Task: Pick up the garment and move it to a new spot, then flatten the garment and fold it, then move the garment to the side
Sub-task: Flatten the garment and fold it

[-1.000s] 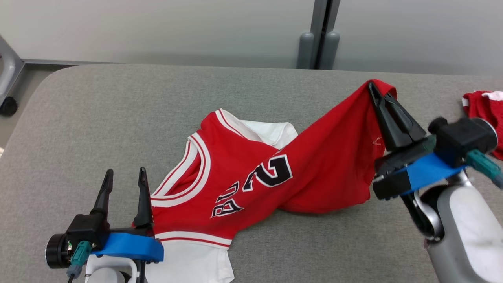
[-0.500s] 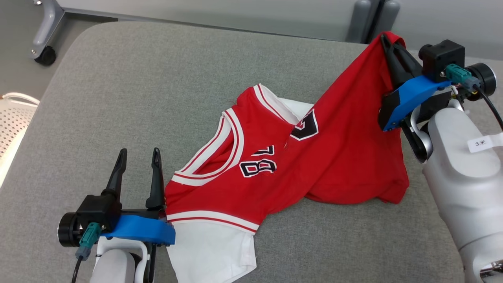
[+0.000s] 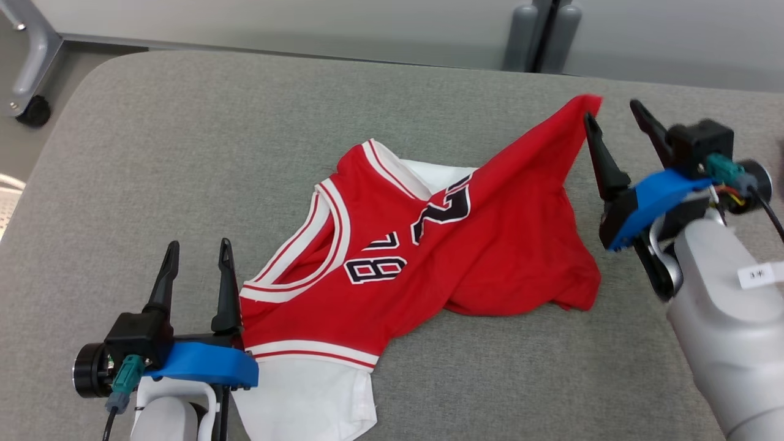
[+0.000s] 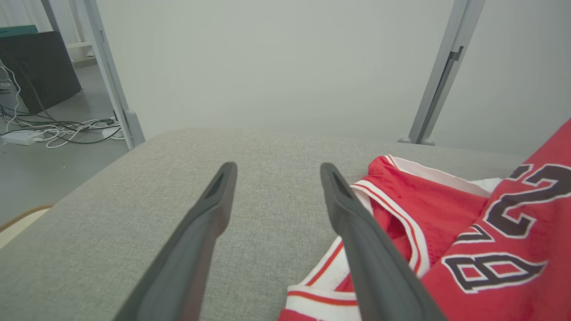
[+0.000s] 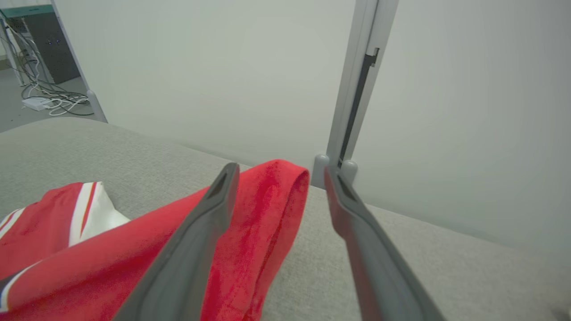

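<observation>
The garment (image 3: 465,245) is a red jersey with white trim, dark numbers and a white underlayer, lying crumpled across the middle of the grey padded table (image 3: 184,153). Its far right corner (image 3: 585,105) still stands raised against the left finger of my right gripper (image 3: 612,116), which is open; in the right wrist view that red corner (image 5: 272,200) lies between the fingers, leaning on the left one. My left gripper (image 3: 197,252) is open at the lower left, its right finger beside the jersey's neckline (image 4: 401,214), nothing between its fingers.
The table's far edge meets a pale wall with a grey post (image 3: 539,30). A metal frame leg with a caster (image 3: 33,110) stands off the table's far left corner. Bare grey padding lies left and right of the jersey.
My right gripper has opened and let go of the jersey's corner, and the raised cloth has sunk lower. The head camera has shifted. The left gripper stays put.
</observation>
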Controlling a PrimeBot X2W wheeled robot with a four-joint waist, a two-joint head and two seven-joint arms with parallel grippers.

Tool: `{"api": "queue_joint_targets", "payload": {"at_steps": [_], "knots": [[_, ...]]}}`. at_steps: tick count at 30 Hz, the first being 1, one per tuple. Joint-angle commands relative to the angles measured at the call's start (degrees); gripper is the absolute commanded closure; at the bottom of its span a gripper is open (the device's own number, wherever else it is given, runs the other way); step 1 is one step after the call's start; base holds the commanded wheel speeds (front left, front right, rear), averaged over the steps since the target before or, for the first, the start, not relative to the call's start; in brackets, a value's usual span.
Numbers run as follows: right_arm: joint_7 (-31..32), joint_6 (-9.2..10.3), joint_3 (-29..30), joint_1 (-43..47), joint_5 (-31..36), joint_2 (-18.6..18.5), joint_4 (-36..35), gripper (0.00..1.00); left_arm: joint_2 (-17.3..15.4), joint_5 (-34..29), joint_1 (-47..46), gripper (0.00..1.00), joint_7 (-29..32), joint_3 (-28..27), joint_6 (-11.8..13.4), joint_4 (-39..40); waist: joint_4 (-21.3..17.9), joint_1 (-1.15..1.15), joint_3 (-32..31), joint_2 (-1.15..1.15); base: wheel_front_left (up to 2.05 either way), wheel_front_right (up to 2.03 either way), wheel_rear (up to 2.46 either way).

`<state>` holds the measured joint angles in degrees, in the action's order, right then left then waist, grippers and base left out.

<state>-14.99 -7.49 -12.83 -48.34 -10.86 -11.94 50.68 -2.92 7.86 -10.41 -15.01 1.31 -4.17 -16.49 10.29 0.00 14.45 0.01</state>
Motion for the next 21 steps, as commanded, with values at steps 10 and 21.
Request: {"api": "queue_joint_targets", "payload": {"at_steps": [10,21], "knots": [[-0.23,-0.02,-1.00,15.47,-5.10,-5.00,-11.64,0.00,-0.10,-2.01,1.72,0.00,-0.25,-2.19,-1.02,0.71,-4.84,0.00,-2.83,-0.01,0.00,0.00,0.00],[1.86,-0.02,-7.93,27.31,-9.83,-5.35,-20.55,0.00,0.02,-2.19,2.88,0.00,-0.25,-2.24,-1.29,0.82,-5.10,0.00,-3.43,-0.01,0.00,0.00,0.00]]}}
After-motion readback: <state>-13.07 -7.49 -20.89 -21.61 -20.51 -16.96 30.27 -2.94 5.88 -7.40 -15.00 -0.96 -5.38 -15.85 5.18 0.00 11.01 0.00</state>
